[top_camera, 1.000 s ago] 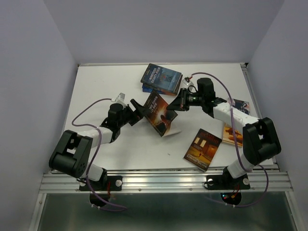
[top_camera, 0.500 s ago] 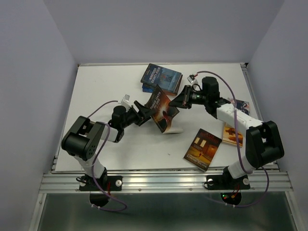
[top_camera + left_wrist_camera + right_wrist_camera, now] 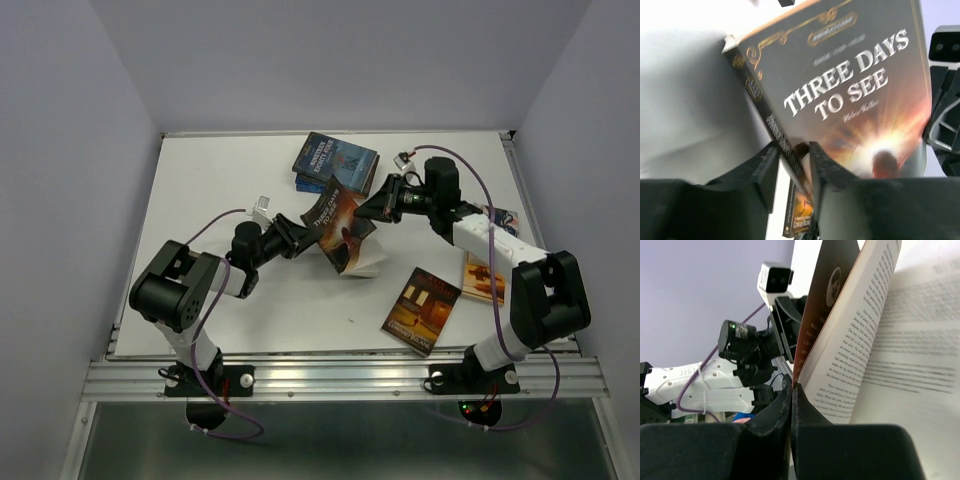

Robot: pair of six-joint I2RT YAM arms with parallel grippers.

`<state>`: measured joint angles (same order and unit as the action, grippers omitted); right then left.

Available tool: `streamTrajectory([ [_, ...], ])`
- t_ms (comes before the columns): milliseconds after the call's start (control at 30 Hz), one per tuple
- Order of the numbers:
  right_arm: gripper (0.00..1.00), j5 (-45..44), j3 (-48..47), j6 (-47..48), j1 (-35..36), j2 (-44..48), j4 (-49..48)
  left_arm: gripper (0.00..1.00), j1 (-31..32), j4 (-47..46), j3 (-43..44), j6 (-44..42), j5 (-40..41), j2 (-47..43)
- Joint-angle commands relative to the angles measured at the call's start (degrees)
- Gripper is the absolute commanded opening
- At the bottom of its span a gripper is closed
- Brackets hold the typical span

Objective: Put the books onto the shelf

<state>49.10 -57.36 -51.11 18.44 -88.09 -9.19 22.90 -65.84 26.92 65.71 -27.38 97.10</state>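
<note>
A dark paperback, "Three Days to See" (image 3: 341, 226) (image 3: 850, 85), is held tilted above the table between my two arms. My right gripper (image 3: 377, 208) (image 3: 791, 387) is shut on the edge of its front cover (image 3: 824, 300), and the pages (image 3: 867, 335) fan open beside it. My left gripper (image 3: 304, 233) (image 3: 792, 150) straddles the spine, jaws partly closed with a little room left. More books lie flat: a blue stack (image 3: 335, 162) at the back, a brown one (image 3: 421, 310) at the front right, and an orange one (image 3: 483, 279). The shelf is out of view.
Another book (image 3: 505, 218) shows partly under my right forearm. Purple walls close in the white table (image 3: 200, 200) on three sides. A metal rail (image 3: 340, 377) runs along the near edge by the arm bases.
My left gripper moved level toward the book and its jaws narrowed around the spine. The book rose a little toward the back right with the right gripper.
</note>
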Motion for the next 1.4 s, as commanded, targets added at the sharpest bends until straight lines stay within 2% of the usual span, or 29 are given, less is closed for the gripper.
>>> streamTrajectory([
  [0, 0.01, 0.1, -6.0, 2.1, -2.1, 1.6, -4.0, 0.37, 0.7, -4.6, -2.7, -0.1, -0.8, -3.9],
  [33, 0.01, 0.0, -8.5, 3.2, -2.1, 1.6, -2.5, 0.33, 0.7, -4.4, -3.0, -1.0, 0.0, -4.7],
  [133, 0.01, 0.4, -10.7, 5.5, -2.1, 0.6, -0.4, 0.0, 0.7, -2.5, -2.4, -3.0, 0.4, -7.3],
  [267, 0.01, 1.0, -10.9, 6.3, -2.1, -0.7, 0.2, 0.0, 0.7, -2.1, -0.2, -5.1, -0.4, -8.9],
  [433, 0.01, -2.6, -21.0, 16.6, -2.1, -0.7, 8.8, 0.0, 0.7, 9.4, 1.5, -8.7, 1.4, -13.8],
  [467, 0.01, -4.2, -24.3, 18.2, -2.1, -0.3, 12.3, 0.0, 0.6, 11.2, 1.3, -9.7, 3.3, -14.8],
  [567, 0.01, -9.6, -28.8, 23.8, -2.6, -0.1, 15.7, 0.0, 0.1, 18.8, 0.9, -11.7, 6.4, -19.4],
  [700, 0.01, -13.1, -39.7, 28.3, -4.5, -2.7, 19.8, 0.0, -1.4, 27.9, 1.3, -15.7, 11.1, -25.8],
  [800, 0.01, -15.3, -47.7, 32.2, -5.1, -6.6, 21.8, 0.0, -2.4, 34.8, 2.3, -17.5, 15.1, -31.9],
  [933, 0.01, -15.3, -56.8, 41.1, -5.1, -12.8, 23.2, 0.0, -4.4, 45.2, 5.1, -20.6, 20.1, -35.5],
  [1100, 0.01, -16.1, -65.4, 49.6, -5.1, -21.0, 25.5, 0.0, -6.4, 49.7, 6.3, -22.2, 21.1, -37.1],
  [1133, 0.01, -14.1, -67.9, 52.5, -5.1, -22.6, 25.7, 0.0, -6.6, 50.1, 6.7, -22.4, 21.1, -37.1],
  [1200, 0.01, -13.0, -71.4, 51.7, -5.1, -28.3, 26.2, 0.0, -7.6, 51.0, 7.2, -22.7, 20.6, -36.7],
  [1367, 0.01, -3.5, -79.7, 48.0, -4.6, -39.0, 26.1, 0.0, -9.6, 52.9, 9.0, -24.1, 19.6, -34.4],
])
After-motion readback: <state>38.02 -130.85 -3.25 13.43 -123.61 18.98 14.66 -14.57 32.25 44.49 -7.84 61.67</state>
